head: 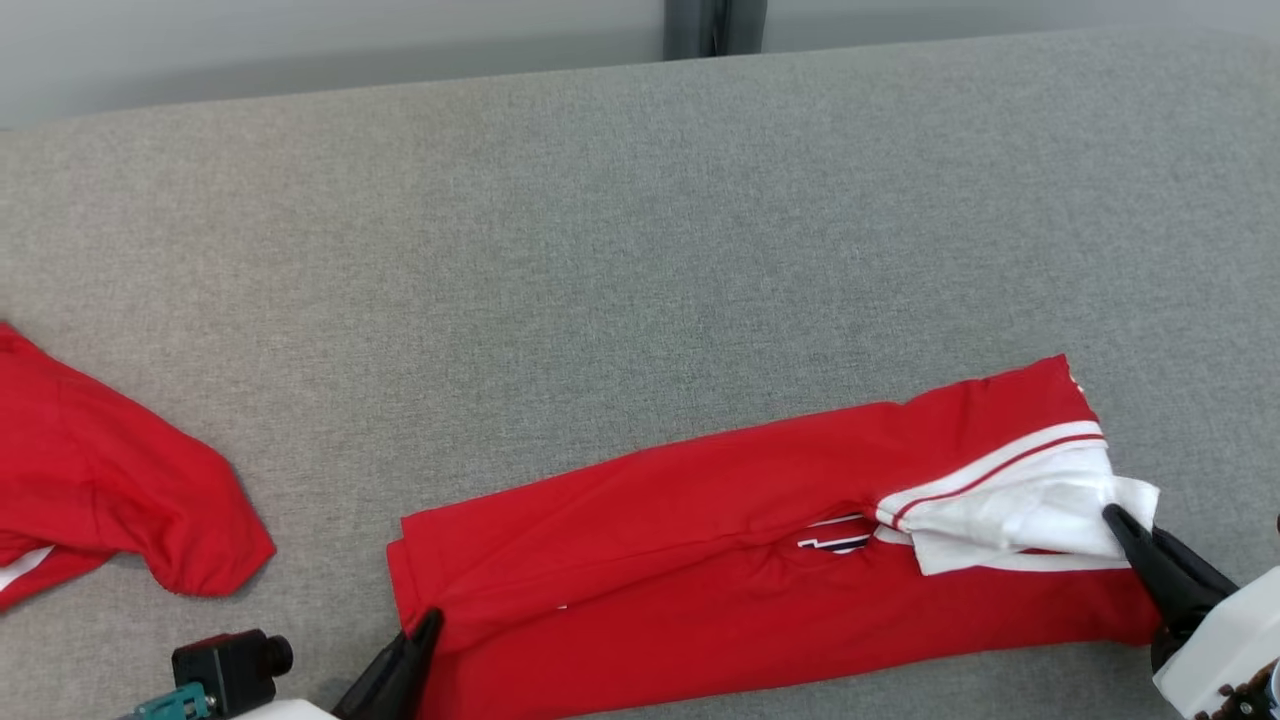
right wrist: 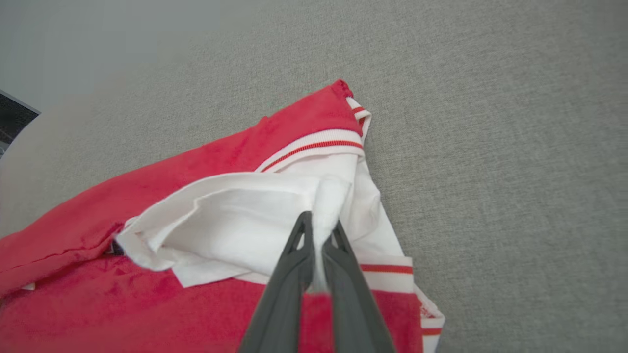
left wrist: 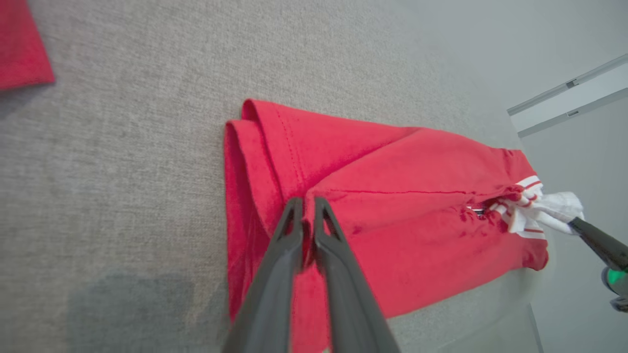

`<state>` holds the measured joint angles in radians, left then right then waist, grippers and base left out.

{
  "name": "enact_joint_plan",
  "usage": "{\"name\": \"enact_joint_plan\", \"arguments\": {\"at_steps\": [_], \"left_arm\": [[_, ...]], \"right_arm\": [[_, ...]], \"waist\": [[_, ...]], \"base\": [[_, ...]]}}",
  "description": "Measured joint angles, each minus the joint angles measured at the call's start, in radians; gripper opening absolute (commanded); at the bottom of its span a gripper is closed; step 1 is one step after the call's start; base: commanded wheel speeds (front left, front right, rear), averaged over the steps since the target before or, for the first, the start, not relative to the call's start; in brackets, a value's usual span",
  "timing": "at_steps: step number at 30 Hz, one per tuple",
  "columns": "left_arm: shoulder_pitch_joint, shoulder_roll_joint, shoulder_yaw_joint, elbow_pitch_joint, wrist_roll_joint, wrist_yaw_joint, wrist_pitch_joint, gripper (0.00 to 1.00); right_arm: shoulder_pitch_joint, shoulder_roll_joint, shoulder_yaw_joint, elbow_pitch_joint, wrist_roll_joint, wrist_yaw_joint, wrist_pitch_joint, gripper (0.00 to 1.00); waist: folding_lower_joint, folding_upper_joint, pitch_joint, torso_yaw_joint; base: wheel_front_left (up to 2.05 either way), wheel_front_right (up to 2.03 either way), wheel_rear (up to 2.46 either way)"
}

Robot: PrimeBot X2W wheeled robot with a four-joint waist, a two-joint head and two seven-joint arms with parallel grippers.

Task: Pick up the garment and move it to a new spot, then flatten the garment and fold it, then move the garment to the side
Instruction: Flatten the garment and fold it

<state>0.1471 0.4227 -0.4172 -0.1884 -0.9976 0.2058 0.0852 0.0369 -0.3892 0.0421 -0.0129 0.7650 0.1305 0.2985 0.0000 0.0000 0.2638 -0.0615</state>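
Observation:
The garment [head: 760, 540] is a red shirt with a white, red-striped collar, folded into a long band across the near part of the grey table [head: 640, 250]. My left gripper [head: 432, 620] is shut on the red fabric at the band's left end; in the left wrist view its fingers [left wrist: 306, 208] pinch a fold of the garment [left wrist: 392, 206]. My right gripper [head: 1115, 520] is shut on the white collar cloth at the right end, and in the right wrist view the white fabric [right wrist: 245, 211] runs between its fingers [right wrist: 319, 230].
A second red garment [head: 90, 480] lies at the table's left edge, also seen as a red garment corner [left wrist: 19, 44] in the left wrist view. The table's far edge meets a pale wall with a dark post [head: 715, 25].

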Motion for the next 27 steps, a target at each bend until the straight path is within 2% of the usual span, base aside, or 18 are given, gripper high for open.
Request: {"name": "enact_joint_plan", "arguments": {"at_steps": [5, 10, 14, 19, 23, 27], "left_arm": [[0.014, 0.003, -0.013, 0.053, 0.066, -0.019, -0.080, 1.00], [0.036, -0.002, 0.007, 0.030, 0.192, 0.022, -0.248, 1.00], [0.023, -0.015, -0.011, 0.031, 0.322, 0.027, -0.326, 1.00], [-0.018, -0.104, 0.020, 0.075, 0.473, 0.009, -0.345, 1.00], [-0.018, -0.198, 0.076, 0.108, 0.569, -0.045, -0.347, 1.00], [-0.009, -0.266, 0.130, 0.142, 0.633, -0.106, -0.347, 1.00]], "right_arm": [[0.007, -0.014, -0.029, 0.005, -0.035, 0.000, 0.030, 1.00], [-0.036, -0.032, -0.093, -0.056, -0.062, 0.000, 0.118, 1.00], [-0.086, -0.030, -0.098, -0.031, -0.116, 0.000, 0.209, 1.00], [-0.134, 0.001, -0.096, 0.092, -0.182, 0.000, 0.254, 1.00], [-0.173, 0.040, -0.075, 0.212, -0.210, 0.000, 0.256, 1.00], [-0.200, 0.067, -0.028, 0.295, -0.199, 0.000, 0.261, 1.00]], "waist": [[0.0000, 0.0000, -0.039, 0.002], [0.0000, 0.0000, -0.078, -0.004], [0.0000, 0.0000, -0.077, 0.006], [0.0000, 0.0000, -0.056, 0.037], [0.0000, 0.0000, -0.038, 0.062], [0.0000, 0.0000, -0.029, 0.081]], "base": [[0.00, 0.00, 0.00], [0.00, 0.00, 0.00], [0.00, 0.00, 0.00], [0.00, 0.00, 0.00], [0.00, 0.00, 0.00], [0.00, 0.00, 0.00]]}}
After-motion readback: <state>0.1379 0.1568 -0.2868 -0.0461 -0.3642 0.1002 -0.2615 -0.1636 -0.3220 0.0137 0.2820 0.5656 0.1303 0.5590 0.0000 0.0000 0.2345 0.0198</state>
